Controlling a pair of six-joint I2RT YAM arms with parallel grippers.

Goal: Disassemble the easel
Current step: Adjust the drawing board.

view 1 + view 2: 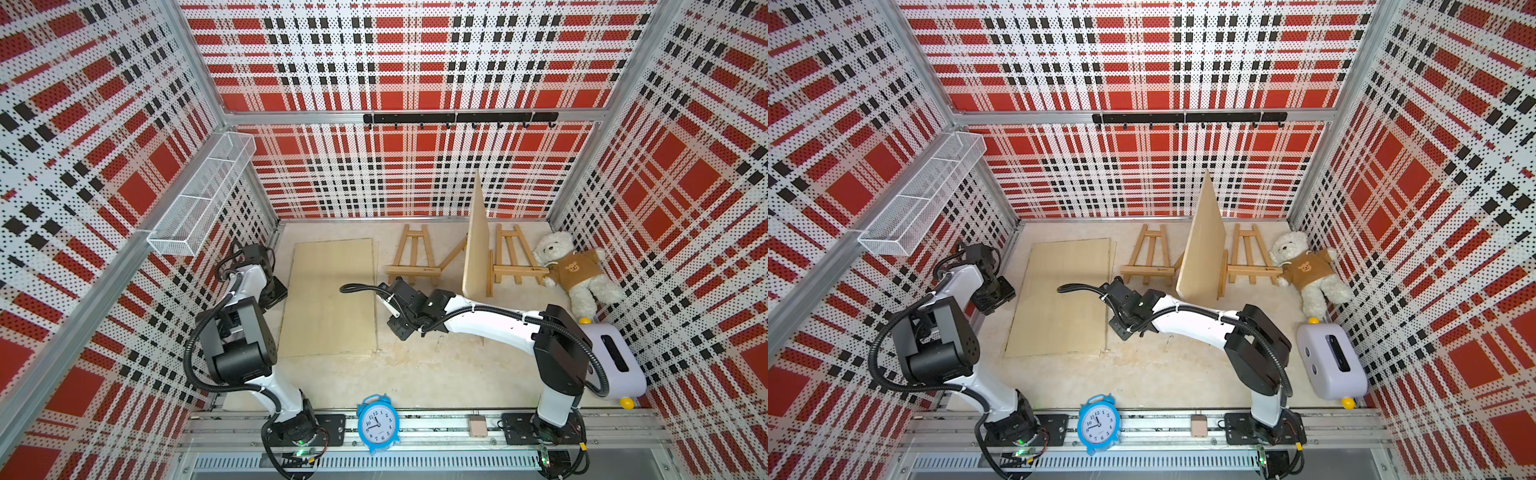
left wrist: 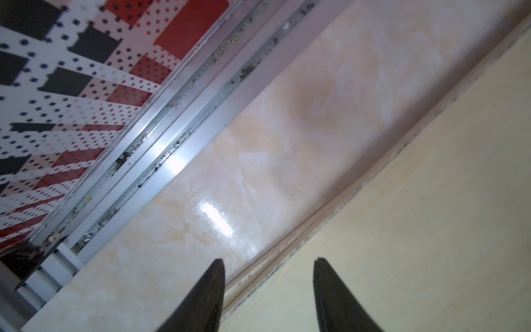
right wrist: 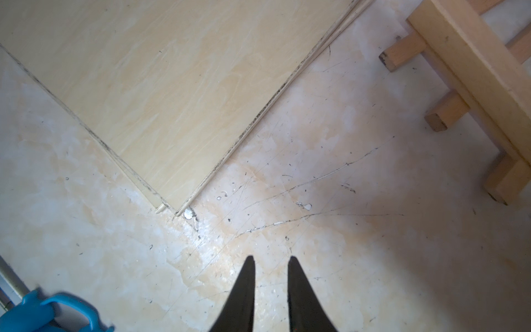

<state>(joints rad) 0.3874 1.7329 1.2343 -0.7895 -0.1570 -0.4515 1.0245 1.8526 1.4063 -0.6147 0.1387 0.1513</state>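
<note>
A small wooden easel (image 1: 413,257) stands at the back of the table, and another easel (image 1: 513,259) stands right of it. Between them a pale board (image 1: 476,249) stands upright on a further easel (image 1: 490,276) seen edge-on. Flat boards (image 1: 332,297) lie stacked on the left. My left gripper (image 2: 268,260) is open and straddles the stack's left edge (image 2: 316,221), low over the table. My right gripper (image 3: 271,257) hovers over bare table near the stack's front right corner (image 3: 178,207), its jaws a narrow gap apart with nothing between them. The nearest easel's foot (image 3: 471,74) lies off to one side.
A teddy bear (image 1: 575,270) lies at the back right, with a lavender toaster (image 1: 611,361) in front of it. A blue alarm clock (image 1: 377,422) and a small block (image 1: 478,426) sit on the front rail. A wire basket (image 1: 203,199) hangs on the left wall.
</note>
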